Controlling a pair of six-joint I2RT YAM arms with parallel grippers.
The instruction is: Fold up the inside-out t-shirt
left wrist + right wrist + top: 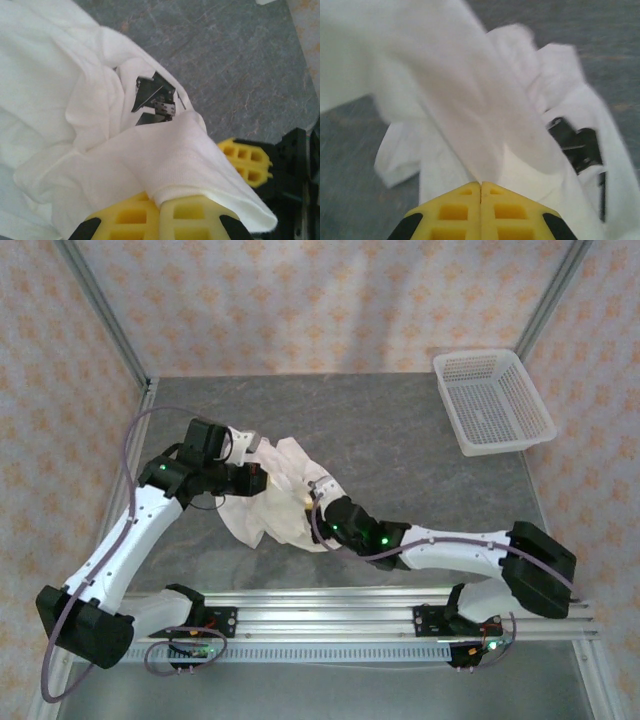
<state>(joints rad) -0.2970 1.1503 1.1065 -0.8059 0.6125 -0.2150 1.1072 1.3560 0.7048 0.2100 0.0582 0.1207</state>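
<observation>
Nearest, the rail [400,605] carries both arm bases. From its left end the left arm climbs away from the rail, bends at the elbow and turns its wrist rightward; the left gripper [200,190] has its yellow fingers [165,220] clamped on a fold of the inside-out t-shirt [285,495]. From the rail's right end the right arm lies low and stretches leftward, and the right gripper [480,187] has its fingers pressed together with white cloth pinched at the tips. The t-shirt sits bunched on the table [400,440] just beyond the rail's left half, its long axis slanting away from the rail toward the far left; collar and hem cannot be told apart. Well beyond the rail's right end stands a white mesh basket [492,400].
</observation>
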